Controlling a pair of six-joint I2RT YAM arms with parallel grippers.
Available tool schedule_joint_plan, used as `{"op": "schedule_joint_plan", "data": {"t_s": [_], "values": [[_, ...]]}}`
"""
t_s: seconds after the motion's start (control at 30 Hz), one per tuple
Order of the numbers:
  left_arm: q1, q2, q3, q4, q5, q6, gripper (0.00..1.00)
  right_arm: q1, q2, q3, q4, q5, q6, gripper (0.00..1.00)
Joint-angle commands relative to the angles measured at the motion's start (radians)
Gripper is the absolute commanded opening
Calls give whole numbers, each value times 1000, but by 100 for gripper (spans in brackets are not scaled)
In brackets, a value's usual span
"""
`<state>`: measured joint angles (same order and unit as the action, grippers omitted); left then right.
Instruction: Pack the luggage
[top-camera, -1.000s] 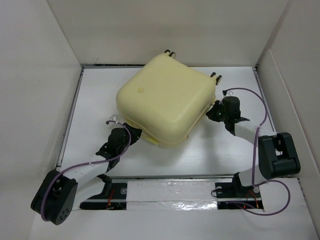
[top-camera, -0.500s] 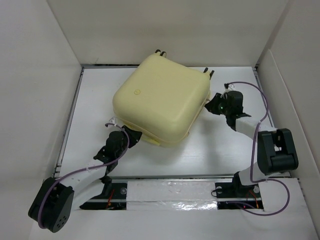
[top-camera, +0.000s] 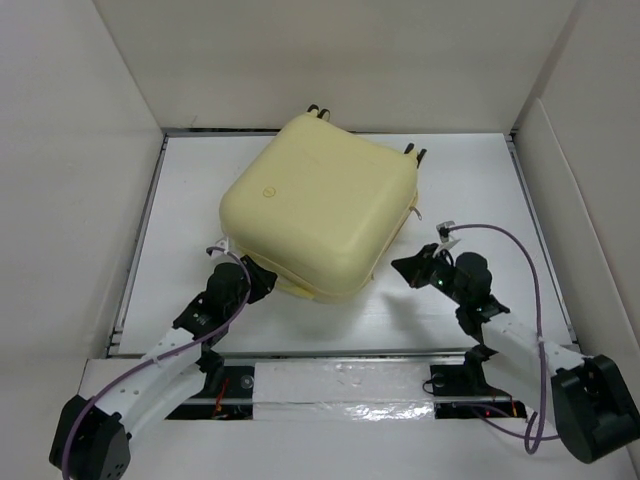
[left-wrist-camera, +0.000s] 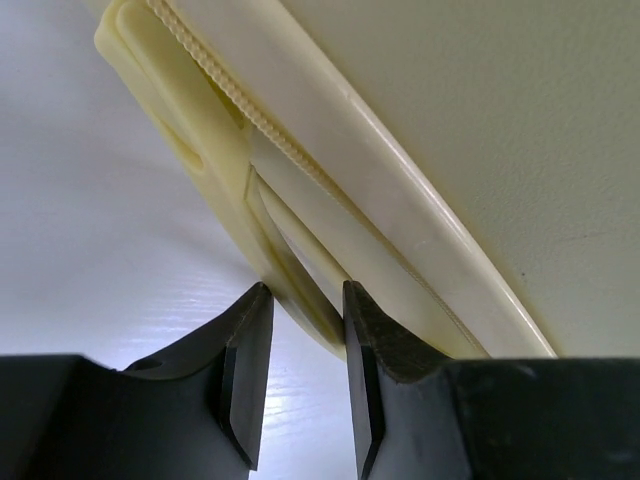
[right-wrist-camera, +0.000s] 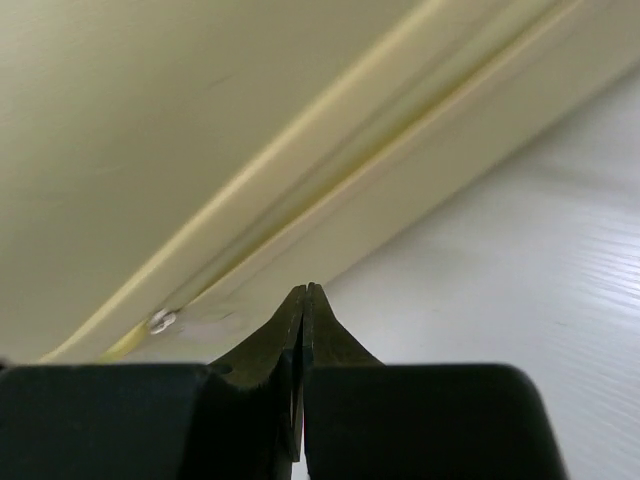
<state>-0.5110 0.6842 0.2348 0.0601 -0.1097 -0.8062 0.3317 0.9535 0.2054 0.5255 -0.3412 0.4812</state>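
Note:
The luggage (top-camera: 320, 205) is a large pale yellow hard-shell suitcase lying closed in the middle of the table, its small wheels (top-camera: 316, 109) at the far edge. My left gripper (top-camera: 258, 283) is at its near left corner. In the left wrist view the two fingers (left-wrist-camera: 250, 335) stand a narrow gap apart, closed on the edge of the suitcase's yellow handle (left-wrist-camera: 300, 290). My right gripper (top-camera: 405, 268) is shut and empty, just off the suitcase's near right side. In the right wrist view its tip (right-wrist-camera: 305, 292) points at the zip seam near a small silver zip pull (right-wrist-camera: 160, 321).
White walls enclose the table on the left, back and right (top-camera: 575, 150). A silver taped rail (top-camera: 340, 385) runs along the near edge between the arm bases. Bare white table (top-camera: 470, 190) lies to the right of the suitcase.
The suitcase has slid a little to the near left, with my left gripper following at its corner. My right arm has swung from the suitcase's right side back toward the near edge.

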Motion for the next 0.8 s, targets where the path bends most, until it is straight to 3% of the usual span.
{"op": "schedule_joint_plan", "data": {"t_s": [0.0,0.03,0.13,0.17,0.27,0.3,0.4,0.43,0.5,0.53,0.57,0.67,0.77], "values": [[-11,-35,93,-15,-8,93,5,78,-103,-55,80,27,-44,0],[-11,-40,87,-26,-8,94,2,119,-120,-89,96,25,-39,1],[-11,-64,86,-31,18,111,4,194,-145,-110,110,63,-70,20],[-11,-64,92,-32,25,117,9,210,-142,-106,110,67,-79,29],[-11,-61,95,9,74,121,32,263,-127,-103,130,57,-96,37],[-11,-58,103,20,91,119,47,277,-128,-103,117,74,-95,37],[-11,-43,141,6,102,134,63,332,-147,-110,94,106,-98,39],[-11,-48,141,-3,102,139,63,346,-153,-112,91,114,-101,39],[-11,-83,118,-2,93,134,59,384,-171,-106,74,166,-105,40],[-11,-98,110,-5,90,130,50,385,-174,-103,68,195,-115,41],[-11,-112,103,-6,88,131,30,397,-174,-94,61,215,-122,41],[-11,-106,92,-14,104,144,11,397,-138,-34,5,245,-156,43],[-11,-75,74,44,195,148,7,397,-96,-24,36,261,-177,44]]}}
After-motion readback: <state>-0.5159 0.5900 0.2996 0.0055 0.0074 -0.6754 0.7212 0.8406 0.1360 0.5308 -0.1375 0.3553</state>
